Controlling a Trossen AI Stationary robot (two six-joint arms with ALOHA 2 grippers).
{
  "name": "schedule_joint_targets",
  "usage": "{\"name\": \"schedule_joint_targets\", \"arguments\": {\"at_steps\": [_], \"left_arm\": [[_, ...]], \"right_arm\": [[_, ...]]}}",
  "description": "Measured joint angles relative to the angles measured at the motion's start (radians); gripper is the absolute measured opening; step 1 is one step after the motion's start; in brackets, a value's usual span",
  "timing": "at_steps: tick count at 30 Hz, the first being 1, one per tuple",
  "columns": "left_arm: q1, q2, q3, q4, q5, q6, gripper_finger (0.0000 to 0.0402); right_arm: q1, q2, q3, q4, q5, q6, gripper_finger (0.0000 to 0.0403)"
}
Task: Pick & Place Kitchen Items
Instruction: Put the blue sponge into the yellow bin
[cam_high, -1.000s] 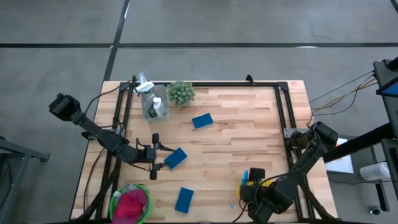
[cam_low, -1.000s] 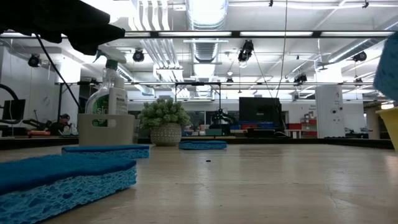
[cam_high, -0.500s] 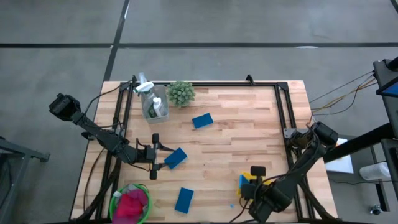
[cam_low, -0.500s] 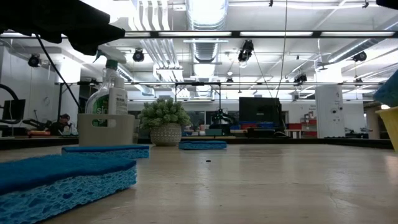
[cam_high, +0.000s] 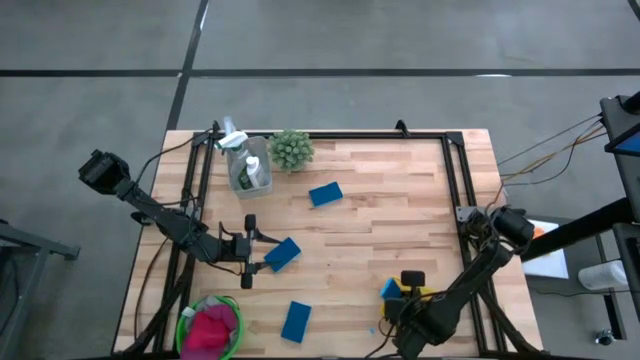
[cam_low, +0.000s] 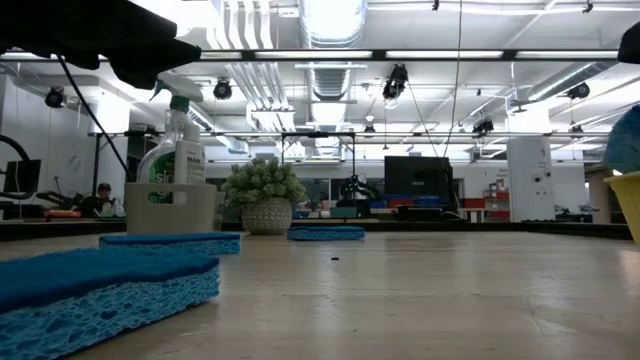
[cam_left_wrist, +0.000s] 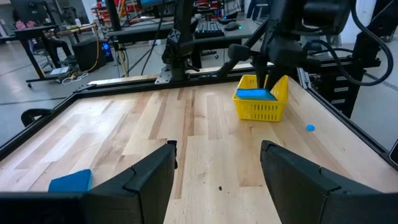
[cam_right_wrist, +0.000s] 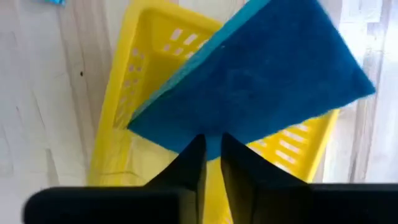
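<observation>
The right tool (cam_right_wrist: 211, 155) hangs just above a yellow basket (cam_right_wrist: 134, 81). Its fingers are pinched narrow, almost touching, right at the edge of a blue sponge (cam_right_wrist: 261, 81) that lies tilted across the basket's rim. Whether they actually nip that edge or only sit against it, I cannot tell. The left tool (cam_left_wrist: 214, 165) stands wide and holds nothing, well above the table (cam_high: 380, 210), with a second sponge (cam_high: 283, 253) just ahead of its fingertips.

By my reading the job is still early on: one sponge has reached the basket, though it is not fully down inside. Three remain loose on the table: the one at the left tool, another (cam_high: 296, 321) nearer the front edge beside it, and a third (cam_high: 325, 193) farther out beyond it. A green bowl (cam_high: 190, 322) of pink cloth (cam_high: 212, 330) sits beside that tool at the table's corner. A tub with bottles (cam_high: 245, 170) and a plant (cam_high: 291, 149) stand at the far edge.

Only the right wrist view shows the narrow fingers and the sponge's tilt. The left wrist view shows the sponge in the basket from the side, under the right arm. The high view alone gives the whole layout, and the low view adds only the spray bottle's (cam_low: 172, 150) height and sponge thickness.
</observation>
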Motion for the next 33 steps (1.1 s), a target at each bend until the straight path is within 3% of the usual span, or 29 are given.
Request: {"name": "schedule_joint_targets", "arguments": {"at_steps": [8, 11, 14, 18, 24, 27, 33], "left_arm": [[0.0, 0.0, 0.0, 0.0, 0.0, -0.001, 0.0236], [0.0, 0.0, 0.0, 0.0, 0.0, -0.001, 0.0236], [0.0, 0.0, 0.0, 0.0, 0.0, -0.001, 0.0236], [0.0, 0.0, 0.0, 0.0, 0.0, -0.002, 0.0236], [0.0, 0.0, 0.0, 0.0, 0.0, -0.002, 0.0236], [0.0, 0.0, 0.0, 0.0, 0.0, -0.002, 0.0236], [0.0, 0.0, 0.0, 0.0, 0.0, -0.002, 0.0236]], "right_arm": [[-0.002, -0.022, 0.014, -0.139, 0.002, 0.061, 0.0119], [0.005, -0.044, 0.048, -0.192, 0.081, 0.093, 0.0129], [0.014, -0.045, 0.087, -0.21, 0.214, 0.092, 0.0108], [-0.003, -0.045, 0.104, -0.207, 0.288, 0.051, 0.0032], [-0.058, -0.044, 0.1, -0.192, 0.416, 0.0, 0.0018], [-0.083, -0.044, 0.098, -0.15, 0.4, -0.068, 0.0018], [-0.104, -0.044, 0.094, -0.035, 0.231, -0.171, 0.0018]]}}
